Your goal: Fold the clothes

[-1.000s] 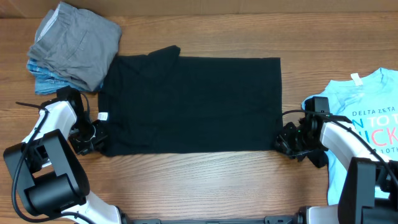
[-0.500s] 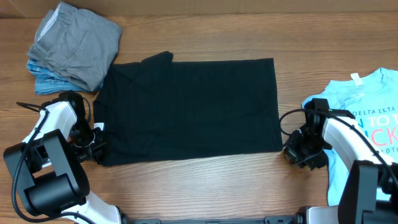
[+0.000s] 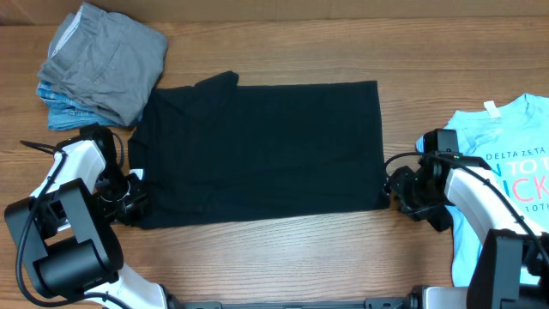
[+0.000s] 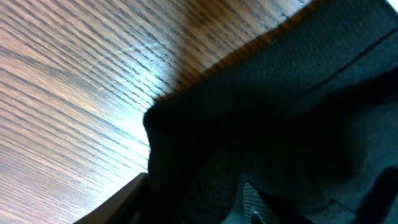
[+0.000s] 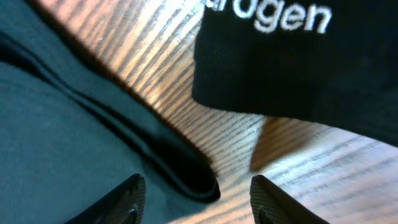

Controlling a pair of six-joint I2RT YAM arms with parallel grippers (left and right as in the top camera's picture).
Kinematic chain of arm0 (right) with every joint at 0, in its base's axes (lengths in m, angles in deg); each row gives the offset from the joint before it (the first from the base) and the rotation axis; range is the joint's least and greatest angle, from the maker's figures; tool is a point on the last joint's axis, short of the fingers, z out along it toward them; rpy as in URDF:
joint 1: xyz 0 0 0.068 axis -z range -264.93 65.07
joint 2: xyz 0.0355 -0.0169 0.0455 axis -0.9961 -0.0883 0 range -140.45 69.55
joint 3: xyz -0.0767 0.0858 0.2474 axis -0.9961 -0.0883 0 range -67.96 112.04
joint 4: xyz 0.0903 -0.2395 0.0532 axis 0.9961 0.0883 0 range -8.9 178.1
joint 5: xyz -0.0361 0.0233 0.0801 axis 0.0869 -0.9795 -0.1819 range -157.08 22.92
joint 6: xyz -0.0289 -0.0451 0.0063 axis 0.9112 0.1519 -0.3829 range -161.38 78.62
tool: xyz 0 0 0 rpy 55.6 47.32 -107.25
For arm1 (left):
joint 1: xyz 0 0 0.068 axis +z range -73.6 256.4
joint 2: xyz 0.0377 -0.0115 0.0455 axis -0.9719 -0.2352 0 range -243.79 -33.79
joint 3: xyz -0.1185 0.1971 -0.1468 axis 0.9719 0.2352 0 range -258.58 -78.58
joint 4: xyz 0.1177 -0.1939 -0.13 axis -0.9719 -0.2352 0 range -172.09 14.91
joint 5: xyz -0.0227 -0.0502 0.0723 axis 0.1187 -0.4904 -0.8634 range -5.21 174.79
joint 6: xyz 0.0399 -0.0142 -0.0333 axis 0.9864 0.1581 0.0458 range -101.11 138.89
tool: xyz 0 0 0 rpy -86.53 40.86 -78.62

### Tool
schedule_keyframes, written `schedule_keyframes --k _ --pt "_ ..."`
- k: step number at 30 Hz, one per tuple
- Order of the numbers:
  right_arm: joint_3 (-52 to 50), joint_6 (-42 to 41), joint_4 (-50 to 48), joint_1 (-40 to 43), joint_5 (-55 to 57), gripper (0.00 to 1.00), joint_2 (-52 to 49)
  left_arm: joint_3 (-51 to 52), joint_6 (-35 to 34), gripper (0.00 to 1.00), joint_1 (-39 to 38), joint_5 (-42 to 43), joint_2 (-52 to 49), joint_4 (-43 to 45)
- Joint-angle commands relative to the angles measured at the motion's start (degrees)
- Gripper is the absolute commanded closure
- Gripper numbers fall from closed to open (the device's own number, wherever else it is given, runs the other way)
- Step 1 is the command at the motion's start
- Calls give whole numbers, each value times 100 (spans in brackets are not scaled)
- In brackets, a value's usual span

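Note:
The black T-shirt (image 3: 257, 150) lies spread flat on the wooden table, with its small white tag (image 3: 137, 176) at the left edge. My left gripper (image 3: 133, 202) is at its front left corner. In the left wrist view the fingers (image 4: 193, 202) stand apart with bunched black cloth (image 4: 261, 106) between and over them. My right gripper (image 3: 396, 190) is at the front right corner. In the right wrist view it (image 5: 196, 199) is open, and the folded shirt corner (image 5: 186, 174) lies on the table between the fingertips.
A folded pile of grey and blue garments (image 3: 103, 60) sits at the back left. A light-blue printed tee (image 3: 506, 172) lies at the right edge, under my right arm. Black fabric with white letters (image 5: 292, 56) hangs at the top of the right wrist view.
The shirt was dragged toward the front and slightly left, then stopped. My right gripper drew off to the right, then came back to the shirt's corner. The left gripper barely moved.

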State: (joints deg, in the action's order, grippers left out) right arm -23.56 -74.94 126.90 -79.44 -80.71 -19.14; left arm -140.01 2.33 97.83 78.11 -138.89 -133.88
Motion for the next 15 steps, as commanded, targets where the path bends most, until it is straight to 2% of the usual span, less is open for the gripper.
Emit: schedule_keyframes --k 1,4,8,12,15 --pt "-232 -409 -208 -9 -153 44 -61 50 -20 46 31 79 142 11" --pt "-380 -431 -481 -9 -356 48 -61 50 -20 45 31 103 142 15" --pt "-560 -374 -852 -9 -581 62 -61 50 -17 46 31 118 142 15" --pt "-564 -52 -1084 -4 -518 94 -52 50 -15 46 31 118 142 15" --pt "-444 -57 -691 -2 -221 96 0 50 -9 47 31 118 142 11"
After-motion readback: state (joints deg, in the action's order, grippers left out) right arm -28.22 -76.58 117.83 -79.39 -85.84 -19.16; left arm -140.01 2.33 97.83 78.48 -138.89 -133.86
